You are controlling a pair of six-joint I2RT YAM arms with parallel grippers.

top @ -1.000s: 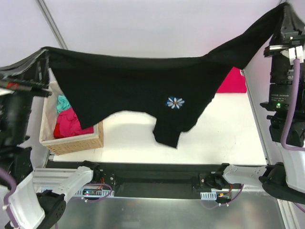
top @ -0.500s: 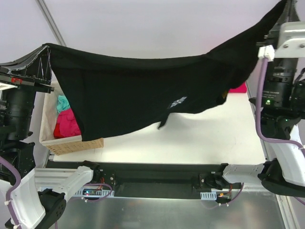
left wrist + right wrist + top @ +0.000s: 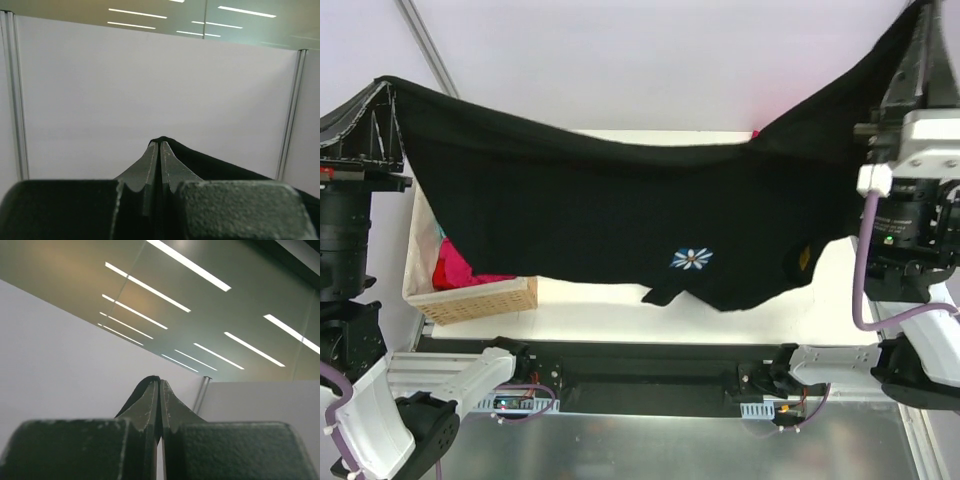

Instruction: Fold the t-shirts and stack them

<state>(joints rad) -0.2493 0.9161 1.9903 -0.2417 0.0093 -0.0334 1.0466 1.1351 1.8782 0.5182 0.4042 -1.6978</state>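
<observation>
A large black t-shirt (image 3: 620, 210) hangs stretched above the white table (image 3: 620, 305), one end pinched in each arm's tightly closed jaws, left and right, apparently spread wide so it can be laid flat for folding.

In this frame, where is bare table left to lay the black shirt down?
Bare white table shows along the near edge, between the woven tan basket and the table's right edge, plus a thin far strip. The large black cloth t-shirt hangs stretched over the middle, hiding what lies beneath. The left side is crowded by the basket.
</observation>
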